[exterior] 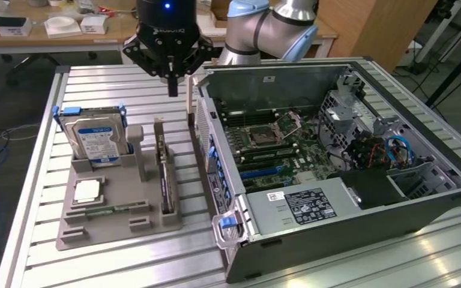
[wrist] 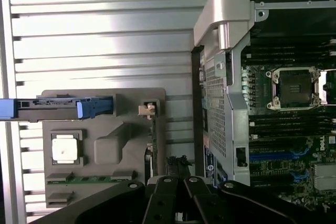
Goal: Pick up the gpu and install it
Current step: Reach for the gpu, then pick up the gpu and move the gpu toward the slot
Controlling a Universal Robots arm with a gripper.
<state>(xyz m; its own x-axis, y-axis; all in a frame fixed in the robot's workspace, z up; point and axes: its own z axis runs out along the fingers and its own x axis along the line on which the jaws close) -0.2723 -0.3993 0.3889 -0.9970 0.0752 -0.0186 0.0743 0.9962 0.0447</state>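
The gpu [exterior: 165,177] is a thin dark card standing on its long edge in a slot of the grey holder [exterior: 118,225], with its narrow bracket end towards the far side. From the wrist view I see it edge-on as a thin line, the gpu [wrist: 154,142], with a pale clip at its end. My gripper [exterior: 173,90] hangs shut and empty above the table, higher than the card and just beyond its far end. In the wrist view the gripper [wrist: 178,167] has its dark fingers pressed together.
The open computer case [exterior: 359,198] lies on the exterior view's right, motherboard [exterior: 283,147] up, with blue slots [exterior: 264,172]. Its side wall [exterior: 206,150] stands close beside the holder. The holder also carries a hard drive [exterior: 94,141], a processor [exterior: 88,191] and a green memory stick [exterior: 106,210].
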